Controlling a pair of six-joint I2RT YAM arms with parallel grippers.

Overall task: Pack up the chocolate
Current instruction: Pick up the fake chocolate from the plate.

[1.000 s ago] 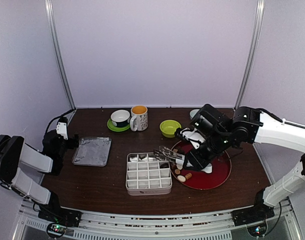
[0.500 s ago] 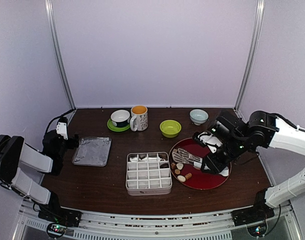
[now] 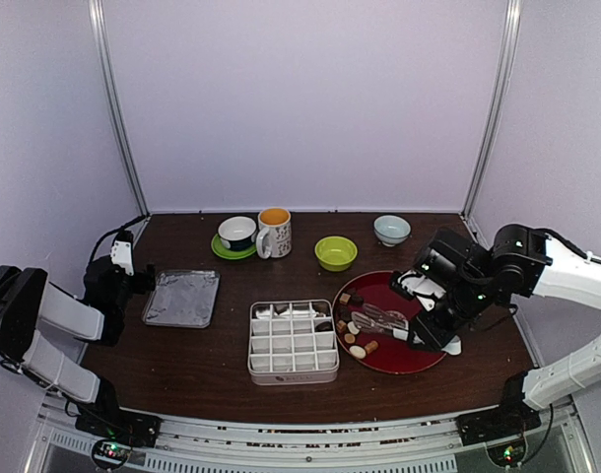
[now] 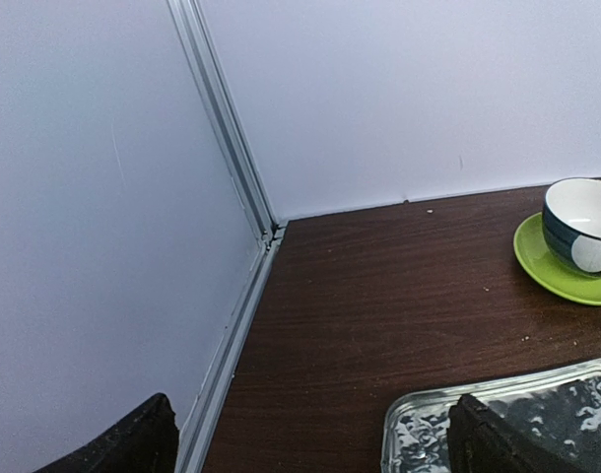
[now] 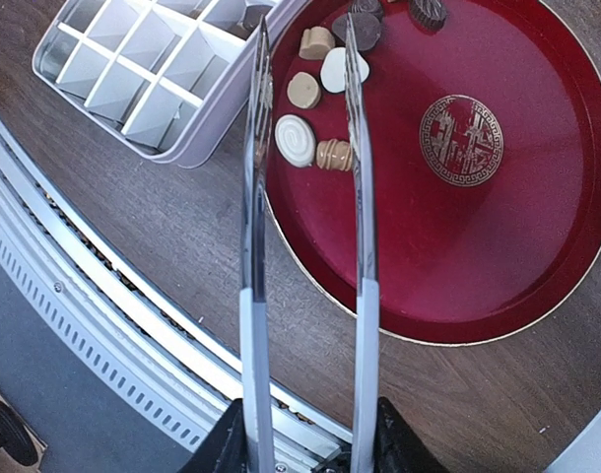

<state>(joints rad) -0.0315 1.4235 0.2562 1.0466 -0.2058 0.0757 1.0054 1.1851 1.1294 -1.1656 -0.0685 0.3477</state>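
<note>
- The chocolate point(image 5: 296, 139) lies clustered at the edge of the red tray point(image 5: 498, 236) nearest the divided box point(image 3: 293, 375); a few dark pieces sit in the box's far row, most cells empty.
- The metal tongs point(image 5: 361, 197) reach over that cluster, blades apart, nothing pinched between them; the right gripper point(image 5: 308, 445) has its jaws part-closed round the tong handles.
- Step in hand, I judge: lining up for a pick; next calls for lowering the tips astride one piece, then squeezing.
- The left gripper point(image 4: 310, 445) waits with jaws wide, holding nothing, over the worktop point(image 4: 399, 286) beside the foil tray point(image 4: 517, 424).
</note>
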